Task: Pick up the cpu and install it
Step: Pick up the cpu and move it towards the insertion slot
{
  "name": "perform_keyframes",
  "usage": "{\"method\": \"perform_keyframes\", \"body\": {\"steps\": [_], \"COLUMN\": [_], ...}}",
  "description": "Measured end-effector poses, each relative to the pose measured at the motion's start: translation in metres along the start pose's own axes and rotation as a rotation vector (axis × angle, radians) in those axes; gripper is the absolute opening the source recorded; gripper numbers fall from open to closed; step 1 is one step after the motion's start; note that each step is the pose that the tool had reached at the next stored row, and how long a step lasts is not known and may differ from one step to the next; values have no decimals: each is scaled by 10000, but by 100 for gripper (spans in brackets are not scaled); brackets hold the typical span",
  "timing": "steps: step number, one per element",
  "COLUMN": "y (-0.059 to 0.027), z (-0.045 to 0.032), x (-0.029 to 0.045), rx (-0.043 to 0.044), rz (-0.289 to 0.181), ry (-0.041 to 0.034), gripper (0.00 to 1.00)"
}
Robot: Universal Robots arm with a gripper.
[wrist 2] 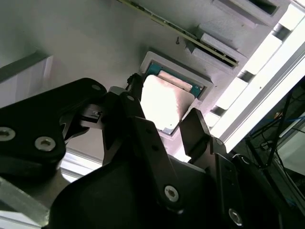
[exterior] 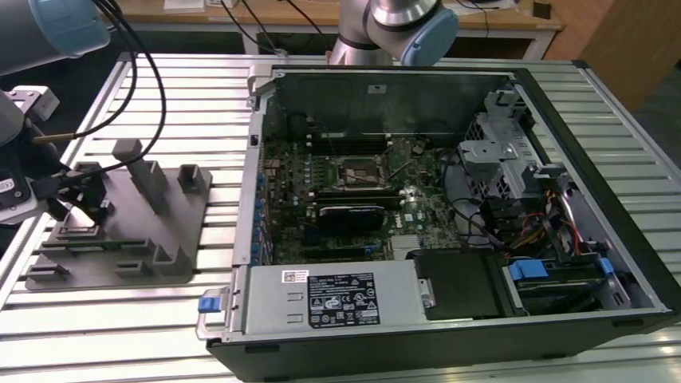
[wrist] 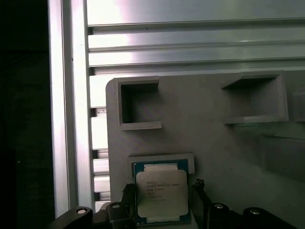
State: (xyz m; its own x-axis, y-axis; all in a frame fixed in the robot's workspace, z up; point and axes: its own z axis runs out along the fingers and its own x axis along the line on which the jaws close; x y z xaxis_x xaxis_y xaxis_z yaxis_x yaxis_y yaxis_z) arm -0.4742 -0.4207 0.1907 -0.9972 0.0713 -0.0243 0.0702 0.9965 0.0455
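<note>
The gripper point(wrist: 162, 190) hung low over the grey fixture plate point(wrist: 214, 143), its two black fingers point(wrist: 198, 187) spread and standing one on each side of the cpu point(wrist: 161, 196), apparently not pressing on it. The cpu lay flat, silver lid up, in a shallow framed recess near one edge of the fixture plate, next to the empty square pockets point(wrist: 138, 105) moulded into that plate. The step in hand looked like the grasp itself. Doing it well probably called for keeping the fingers square to the chip's two opposite edges and centred on them, so that it would lift level rather than tip against the recess frame. It likely also called for a light squeeze, taken on the green board edge rather than on the lid. In the exterior view the gripper point(exterior: 80, 195) stood over the fixture plate's end farthest from the open computer case point(exterior: 447, 199), where the motherboard socket point(exterior: 356, 169) sat.
</note>
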Motion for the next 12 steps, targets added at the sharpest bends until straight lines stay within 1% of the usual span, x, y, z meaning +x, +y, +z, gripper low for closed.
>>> {"method": "perform_keyframes", "body": {"steps": [12], "y": [-1], "z": [46], "x": [0], "rx": [-1], "rz": [-20], "ry": [0], "gripper": [59]}}
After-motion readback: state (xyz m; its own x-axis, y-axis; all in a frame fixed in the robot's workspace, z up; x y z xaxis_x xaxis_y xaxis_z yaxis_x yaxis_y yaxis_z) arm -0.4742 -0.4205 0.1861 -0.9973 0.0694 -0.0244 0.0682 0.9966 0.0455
